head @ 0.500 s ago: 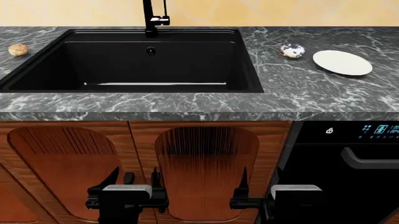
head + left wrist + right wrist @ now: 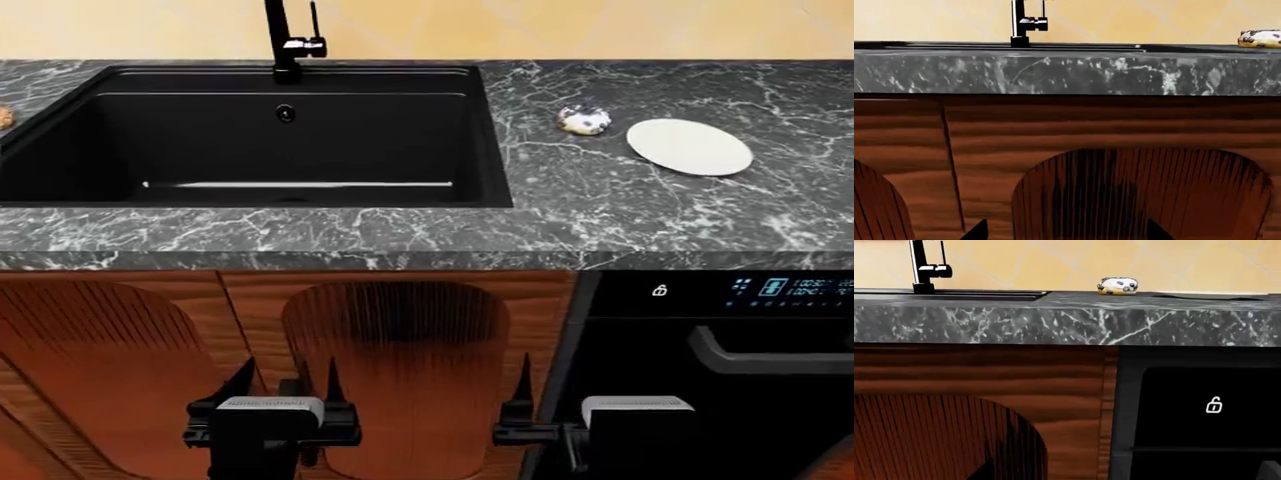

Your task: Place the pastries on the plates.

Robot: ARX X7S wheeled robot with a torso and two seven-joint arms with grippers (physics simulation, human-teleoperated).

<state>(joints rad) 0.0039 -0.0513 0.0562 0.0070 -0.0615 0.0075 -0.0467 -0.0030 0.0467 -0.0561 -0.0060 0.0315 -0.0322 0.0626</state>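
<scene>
- Nearest in the head view, the left gripper (image 2: 284, 385) and the right gripper (image 2: 521, 385) hang low in front of the cabinet fronts, well below the tabletop edge; each set of jaws stands apart with nothing between them, touching nothing.
- Straight ahead of both jaws are the brown wooden cabinet doors (image 2: 395, 360) with ribbed arched panels; just beyond the right jaws, to their outer side, is a black appliance front (image 2: 721, 340) with a lock symbol, a lit display and a handle.
- Above and beyond the jaws runs the thick front edge of the grey marbled tabletop (image 2: 400, 235) — it stands between the grippers and everything on top.
- Up and ahead of the left jaws, a black sink (image 2: 254, 135) is sunk into the tabletop, with a black tap (image 2: 283, 45) at its back rim.
- Further off, up and ahead of the right jaws, the white-iced pastry (image 2: 585, 121) with dark specks lies flat on the tabletop; it is roundish, so no long axis shows.
- Just beside it, on the side away from the sink, the cream-white plate (image 2: 690, 146) lies flat — bare, near the pastry but apart from it.
- Far out to the left, at the picture's edge, a sliver of the golden-brown bun (image 2: 4, 117) shows on the tabletop.
</scene>
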